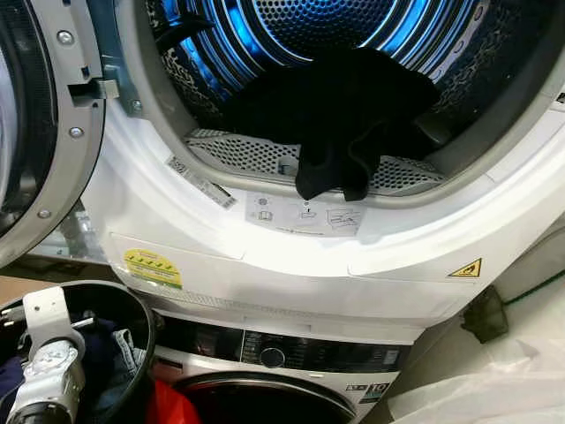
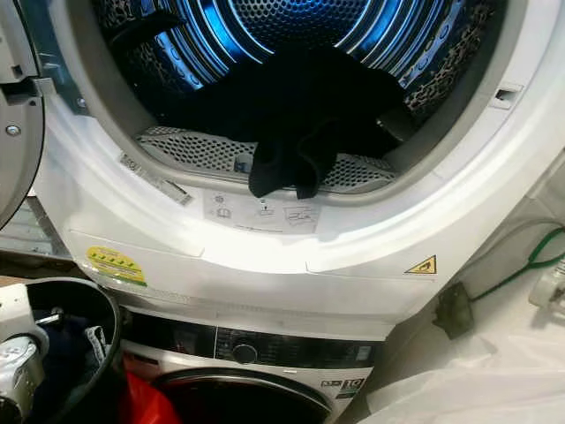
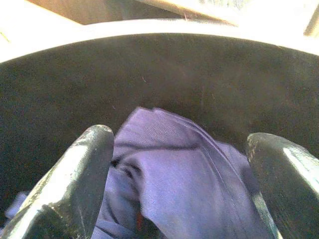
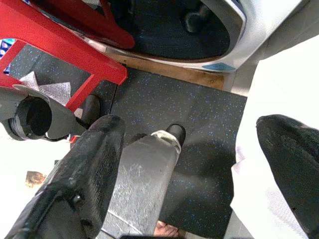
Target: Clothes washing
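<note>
Clothes are seen in two places from the left eye view: a black garment (image 1: 340, 110) lies in the open drum (image 1: 309, 35) of the upper machine, one fold hanging over the perforated lip onto the white door ring (image 1: 291, 238), and a dark heap fills a black basket (image 1: 146, 331) at lower left. The left arm (image 1: 44, 371) is held just over that basket. A second machine's control panel (image 1: 274, 353) is stacked directly below, with something red (image 1: 172, 406) beside it. The open door (image 1: 35, 115) stands at the left edge.

From the right eye view the same layout is given (shifted sideways), and a green cable (image 2: 521, 265) is seen at right, near a warning sticker (image 2: 422, 265).

In the left wrist view the left gripper (image 3: 182, 164) is spread wide inside the basket, its fingers (image 3: 75, 184) set either side of a blue-purple cloth (image 3: 184, 184); nothing is clamped.

In the right wrist view the right gripper (image 4: 199, 169) is likewise spread wide and empty, pointed down at dark speckled flooring (image 4: 184, 104), with a red frame (image 4: 65, 50) and the robot's silver leg (image 4: 144, 179) below.
</note>
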Robot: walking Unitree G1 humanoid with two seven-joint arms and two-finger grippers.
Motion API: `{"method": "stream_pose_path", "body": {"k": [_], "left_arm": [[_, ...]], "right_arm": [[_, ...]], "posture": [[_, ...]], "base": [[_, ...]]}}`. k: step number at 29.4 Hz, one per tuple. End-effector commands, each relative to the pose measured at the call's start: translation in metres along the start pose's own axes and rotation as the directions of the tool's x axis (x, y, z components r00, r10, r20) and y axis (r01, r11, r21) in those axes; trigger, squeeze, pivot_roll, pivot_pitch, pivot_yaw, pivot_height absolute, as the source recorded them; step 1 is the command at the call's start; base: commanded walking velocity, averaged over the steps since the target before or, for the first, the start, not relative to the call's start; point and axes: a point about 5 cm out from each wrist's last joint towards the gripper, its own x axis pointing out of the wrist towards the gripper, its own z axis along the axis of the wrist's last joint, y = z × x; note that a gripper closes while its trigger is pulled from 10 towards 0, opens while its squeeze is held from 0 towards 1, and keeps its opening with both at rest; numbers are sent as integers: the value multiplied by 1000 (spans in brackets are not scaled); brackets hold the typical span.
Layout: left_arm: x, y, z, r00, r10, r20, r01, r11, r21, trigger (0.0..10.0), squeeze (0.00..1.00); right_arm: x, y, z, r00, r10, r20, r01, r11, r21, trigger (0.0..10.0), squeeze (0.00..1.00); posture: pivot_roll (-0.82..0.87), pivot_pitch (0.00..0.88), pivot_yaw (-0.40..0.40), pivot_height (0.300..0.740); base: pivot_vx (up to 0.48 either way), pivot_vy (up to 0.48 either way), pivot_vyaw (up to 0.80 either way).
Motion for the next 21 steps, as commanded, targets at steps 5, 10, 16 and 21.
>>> {"method": "stream_pose_path", "body": {"k": [5, 10, 16, 21], "left_arm": [[2, 4, -7, 998, 12, -57, -14, 999, -51, 10000, 1000], [4, 9, -8, 995, 65, -76, -71, 995, -69, 10000, 1000], [3, 22, -16, 982, 145, -117, -150, 988, -37, 10000, 0], [4, 29, -14, 978, 167, -122, -176, 982, -65, 10000, 0]], "right_arm": [[-5, -5, -9, 1000, 2, -10, -2, 1000, -10, 10000, 0], [-13, -15, -15, 1000, 1, -23, -1, 1000, -29, 10000, 0], [-19, -21, -20, 999, -2, -35, 1, 999, -47, 10000, 0], [-24, -24, -23, 999, 21, -28, -23, 996, -89, 10000, 0]], "posture": [[-5, 0, -132, 740], [-17, 0, -160, 740], [-54, 0, -179, 740], [-103, 21, -213, 740]], "base": [[0, 0, 0], [0, 0, 0], [0, 0, 0], [0, 0, 0]]}}
